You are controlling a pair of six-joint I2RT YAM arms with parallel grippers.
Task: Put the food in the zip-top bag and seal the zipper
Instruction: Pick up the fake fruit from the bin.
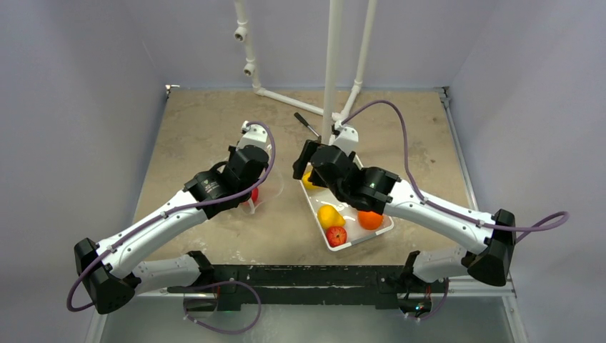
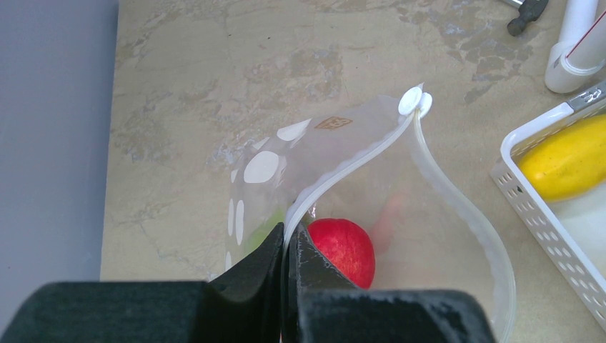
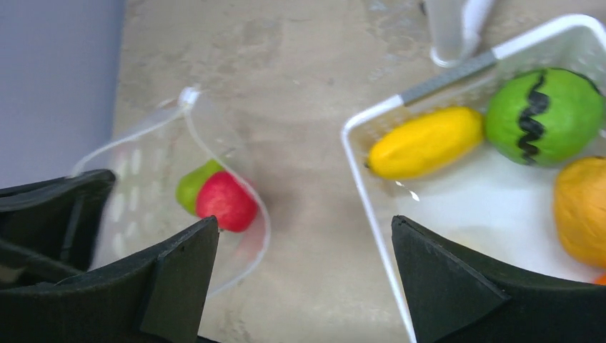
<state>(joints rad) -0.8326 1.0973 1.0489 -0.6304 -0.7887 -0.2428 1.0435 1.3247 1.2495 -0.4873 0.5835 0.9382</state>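
zip-top bag (image 2: 286, 157) | rim clamped in left gripper (image 2: 289, 250) jaws, red apple (image 2: 346, 250) inside just beyond them | right gripper (image 3: 304, 239) jaws wide apart, empty, above gap between it and tray (image 3: 357, 164) | risk: thin rim pinch could slip under a dropped fruit, mouth collapsing

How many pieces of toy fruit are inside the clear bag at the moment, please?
2. A red fruit lies in the zip-top bag, with a green piece partly behind it. More may be hidden behind the left fingers pinching the bag's rim.
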